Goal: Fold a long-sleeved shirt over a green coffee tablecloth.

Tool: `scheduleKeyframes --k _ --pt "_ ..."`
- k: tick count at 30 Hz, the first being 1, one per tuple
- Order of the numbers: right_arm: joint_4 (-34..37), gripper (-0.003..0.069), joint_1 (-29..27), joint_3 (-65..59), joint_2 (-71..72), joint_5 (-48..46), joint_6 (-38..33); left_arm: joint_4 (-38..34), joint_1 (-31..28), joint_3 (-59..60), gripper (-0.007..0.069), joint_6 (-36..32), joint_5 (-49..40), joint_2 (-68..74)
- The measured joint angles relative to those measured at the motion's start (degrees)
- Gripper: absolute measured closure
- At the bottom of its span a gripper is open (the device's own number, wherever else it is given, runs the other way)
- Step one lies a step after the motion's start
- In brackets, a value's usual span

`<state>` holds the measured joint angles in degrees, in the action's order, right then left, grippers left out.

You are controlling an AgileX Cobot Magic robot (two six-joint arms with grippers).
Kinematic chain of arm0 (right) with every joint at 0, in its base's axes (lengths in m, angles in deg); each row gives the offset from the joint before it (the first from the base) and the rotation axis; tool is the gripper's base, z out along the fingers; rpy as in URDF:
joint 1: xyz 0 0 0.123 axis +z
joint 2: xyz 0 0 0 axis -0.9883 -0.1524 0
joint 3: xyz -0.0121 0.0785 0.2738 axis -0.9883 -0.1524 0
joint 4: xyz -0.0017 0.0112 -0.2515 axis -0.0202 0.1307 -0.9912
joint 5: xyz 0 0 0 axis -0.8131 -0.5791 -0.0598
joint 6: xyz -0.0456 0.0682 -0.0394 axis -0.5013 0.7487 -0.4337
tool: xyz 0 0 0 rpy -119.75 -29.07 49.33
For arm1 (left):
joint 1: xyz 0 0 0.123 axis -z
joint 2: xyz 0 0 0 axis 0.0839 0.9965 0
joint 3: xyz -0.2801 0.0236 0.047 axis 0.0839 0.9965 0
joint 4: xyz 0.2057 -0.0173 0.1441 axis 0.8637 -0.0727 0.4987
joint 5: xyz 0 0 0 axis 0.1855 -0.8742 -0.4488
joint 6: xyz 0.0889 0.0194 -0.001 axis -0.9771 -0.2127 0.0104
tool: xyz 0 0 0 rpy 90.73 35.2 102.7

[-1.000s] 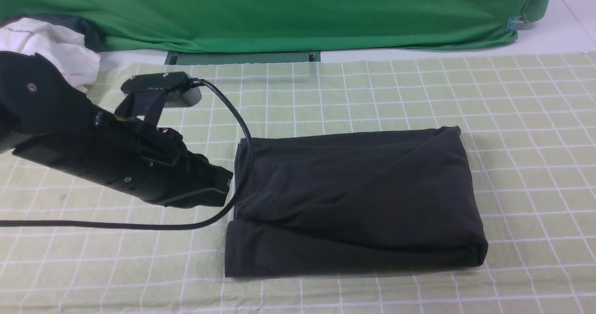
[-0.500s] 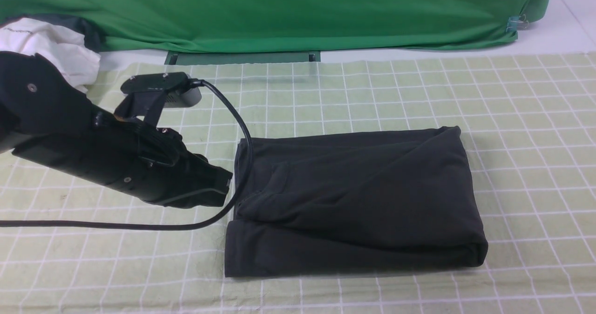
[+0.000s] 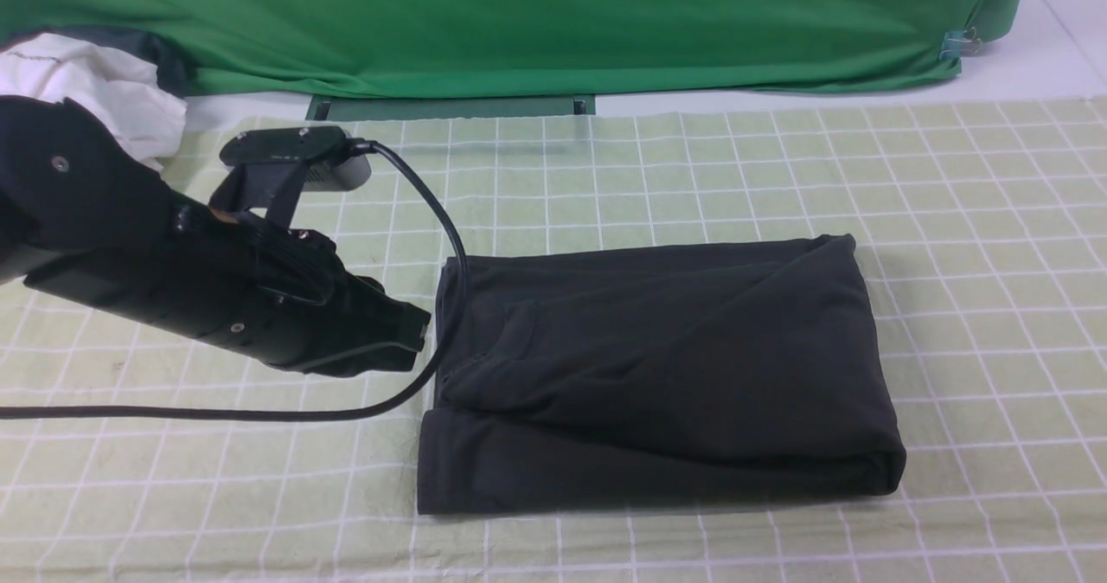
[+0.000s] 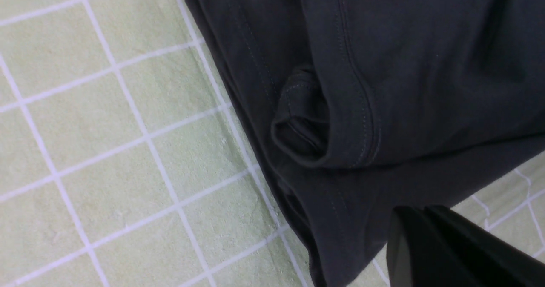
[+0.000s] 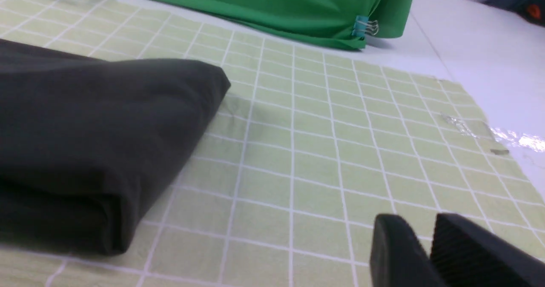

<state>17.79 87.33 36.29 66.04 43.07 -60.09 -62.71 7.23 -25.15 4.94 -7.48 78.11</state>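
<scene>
The long-sleeved shirt (image 3: 657, 367) lies folded into a dark rectangle in the middle of the green coffee tablecloth (image 3: 951, 220). My left gripper (image 3: 422, 328) hovers just off the shirt's left edge, shut and holding nothing. The left wrist view shows its closed fingertips (image 4: 419, 212) over the shirt's layered hem (image 4: 349, 108) and the tablecloth (image 4: 106, 150). My right gripper (image 5: 419, 223) is out of the front view. It sits low over the tablecloth (image 5: 319, 150), to the right of the shirt (image 5: 85, 121), its fingers parted by a narrow gap with nothing between them.
A plain bright green cloth (image 3: 553, 21) hangs along the back, clipped (image 5: 362, 25) at its right corner. A white garment (image 3: 95, 81) is bunched at the far left. A black cable (image 3: 432, 220) loops from the left wrist camera past the shirt's left edge. Bare white table (image 5: 481, 53) lies beyond the tablecloth.
My left arm has stayed almost still by the shirt's left edge. The shirt has not moved.
</scene>
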Motion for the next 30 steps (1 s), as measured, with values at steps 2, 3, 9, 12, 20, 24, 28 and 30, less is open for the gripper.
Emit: scheduleKeyframes --k 2,3,9,12,20,24,28,30 --pt "-0.05 0.0510 0.00 0.00 0.00 0.00 0.00 0.03 0.00 0.00 0.0611 0.00 0.37 0.00" --pt "-0.05 0.0506 0.00 0.00 0.00 0.00 0.00 0.07 0.00 0.00 0.0611 0.00 0.37 -0.14" --pt "-0.06 0.0492 0.00 0.00 0.00 0.00 0.00 0.49 0.00 0.00 0.0610 0.00 -0.94 -5.28" --pt "-0.10 0.0484 0.00 0.00 0.00 0.04 0.00 0.75 0.00 0.00 0.0610 0.28 -2.02 -12.12" --pt "-0.10 0.0473 0.00 0.00 0.00 0.04 0.00 1.18 0.00 5.96 0.0610 2.41 -1.03 -36.91" --pt "-0.10 0.0470 0.00 0.00 0.00 0.04 0.00 -0.42 0.00 12.56 0.0610 2.54 4.89 -49.31" --pt "-0.10 0.0464 0.00 0.00 0.00 0.04 0.00 -1.76 0.00 19.31 0.0610 2.67 19.20 -58.60" --pt "-0.10 0.0461 0.00 0.00 0.00 0.04 0.00 -1.50 0.00 21.22 0.0610 2.67 23.80 -61.74"
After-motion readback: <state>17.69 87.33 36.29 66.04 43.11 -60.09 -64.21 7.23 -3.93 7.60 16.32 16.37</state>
